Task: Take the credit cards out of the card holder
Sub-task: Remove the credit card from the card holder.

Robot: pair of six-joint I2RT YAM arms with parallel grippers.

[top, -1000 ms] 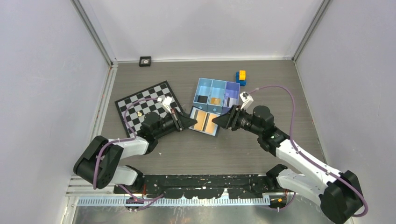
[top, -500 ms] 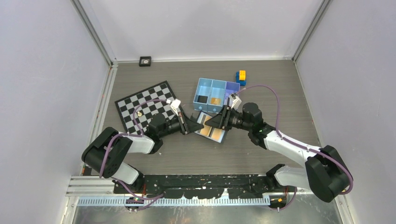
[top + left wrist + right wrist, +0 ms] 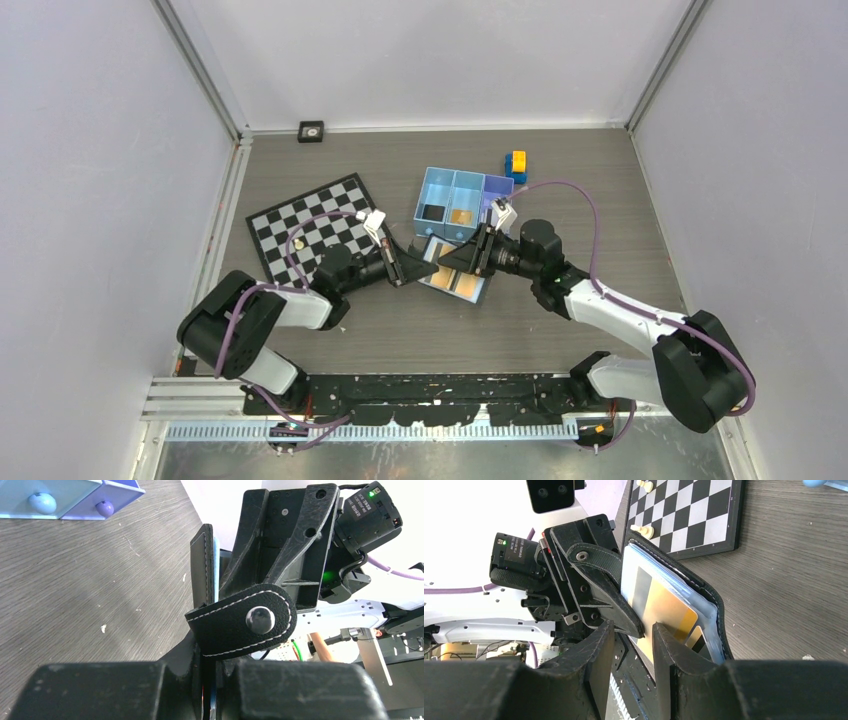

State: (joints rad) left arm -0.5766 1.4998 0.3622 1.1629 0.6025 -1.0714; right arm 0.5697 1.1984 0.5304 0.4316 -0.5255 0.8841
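Robotics lab test cell: plain white walls (image 3: 430, 60), aluminium corner posts (image 3: 198, 70), grey table (image 3: 580, 160).

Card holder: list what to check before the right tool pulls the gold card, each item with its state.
1. Left tool clamps the card holder: ok.
2. Holder open, gold card exposed: ok.
3. Right tool open: ok.
4. Card edge between the right tool's fingers: cannot tell.
5. Strap clear of the card's path: cannot tell.
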